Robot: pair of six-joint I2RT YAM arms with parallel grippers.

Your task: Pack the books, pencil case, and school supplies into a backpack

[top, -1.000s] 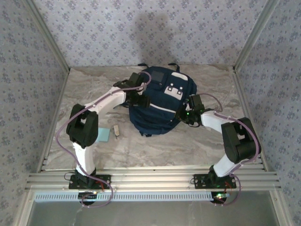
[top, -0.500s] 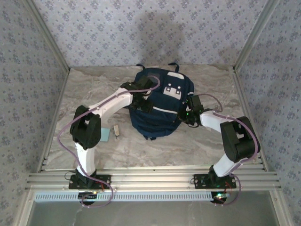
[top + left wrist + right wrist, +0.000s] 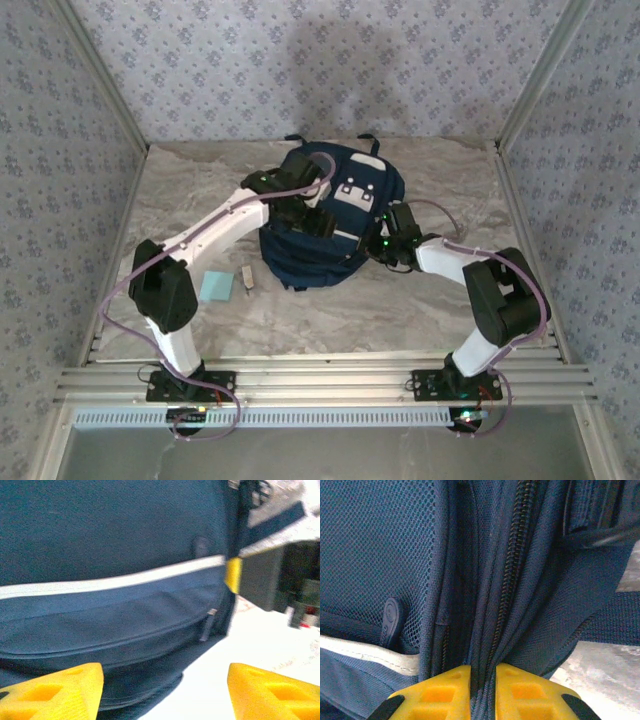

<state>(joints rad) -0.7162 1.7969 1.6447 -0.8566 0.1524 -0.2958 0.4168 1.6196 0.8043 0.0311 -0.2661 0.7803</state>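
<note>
Top view: backpack (image 3: pixel 330 225) sits between both arms. Left gripper (image 3: pixel 300 212) is over its left part, right gripper (image 3: pixel 385 240) at its right edge. Blue pad (image 3: pixel 215 286) and beige block (image 3: pixel 247 279) lie left of backpack, apart from it.
Left wrist: jaws wide, backpack's front just ahead.
Right wrist: jaws narrow, pinching backpack fabric beside zipper (image 3: pixel 512 565).

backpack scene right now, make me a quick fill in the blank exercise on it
1. The right gripper pinches a fold of the backpack, so it is ___.
2. The left gripper, holding nothing and facing the backpack's front, is ___.
3. The small square pad lying on the table left of the backpack is light ___.
4. The stripe across the backpack's front is ___.
Missing words: shut; open; blue; white.
</note>
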